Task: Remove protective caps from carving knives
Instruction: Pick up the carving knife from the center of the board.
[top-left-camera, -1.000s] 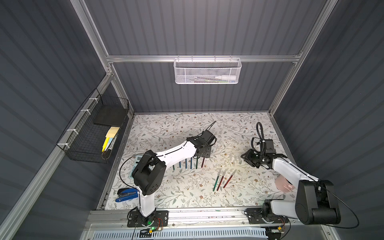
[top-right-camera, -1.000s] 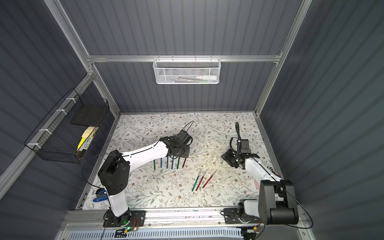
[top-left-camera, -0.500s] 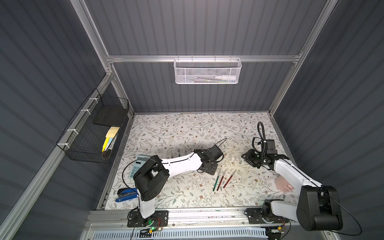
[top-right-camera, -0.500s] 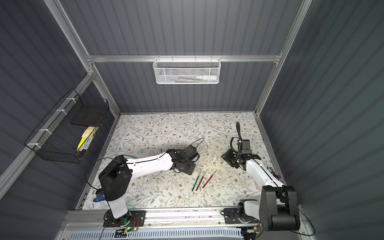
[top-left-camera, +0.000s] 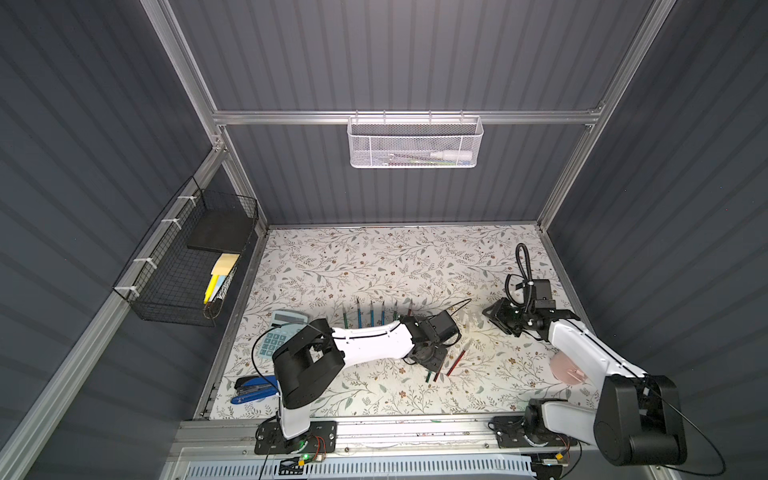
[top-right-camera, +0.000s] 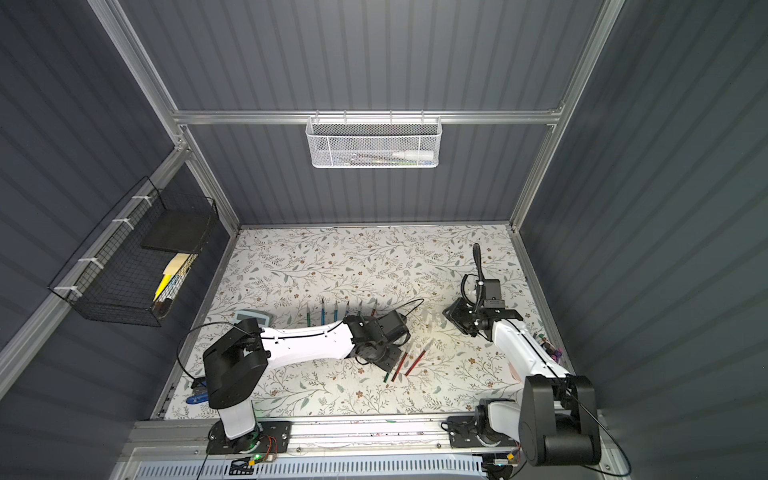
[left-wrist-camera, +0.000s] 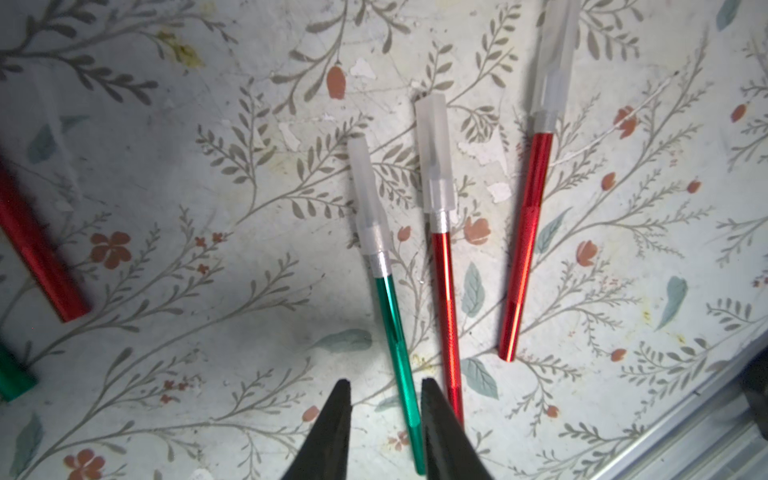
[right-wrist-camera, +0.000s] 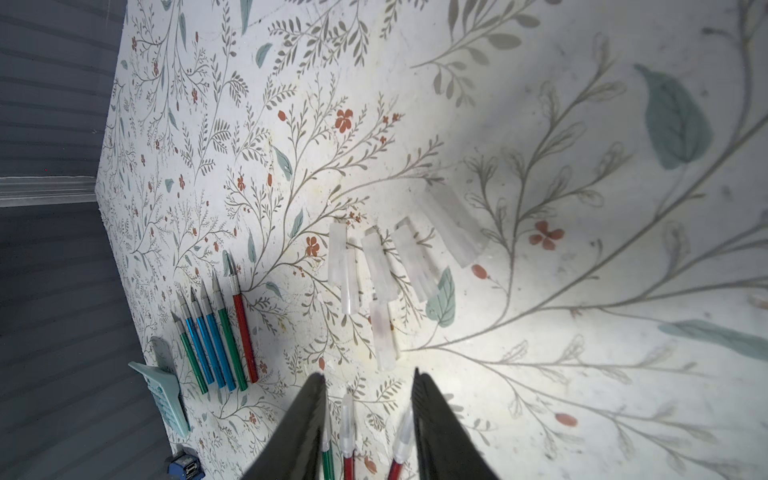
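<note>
**Top views.** In both top views the left fingers (top-left-camera: 434, 366) are low over three capped carving knives (top-left-camera: 456, 362), which lie fanned near the front middle of the counter (top-left-camera: 374, 257). Six bare knives (top-left-camera: 371, 313) lie in a row further back. The right fingers (top-right-camera: 455, 316) hover well apart from them, to the right.

**Left wrist view.** The left fingers (left-wrist-camera: 338, 415) are slightly spread, with the tail of the green knife (left-wrist-camera: 392, 324) running between them. Contact cannot be confirmed. Its protective cap (left-wrist-camera: 368, 199) is fully seated on the silver collar. Two red knives (left-wrist-camera: 446, 311) lie just beside it, also capped.

**Right wrist view.** The right fingers (right-wrist-camera: 316, 415) are spread and empty. Six loose caps (right-wrist-camera: 376, 266) lie clustered on the counter, between the fingers and the bare row.

**Handling, as judged.** The knives look light, stiff and slick, and would likely roll, so the handle is best pinched squarely near mid-length. The caps look thin and squashy, held on by friction. The outer half beyond the collar is the place to grip one, then pull straight along the axis. A skewed pull risks the blade tip
</note>
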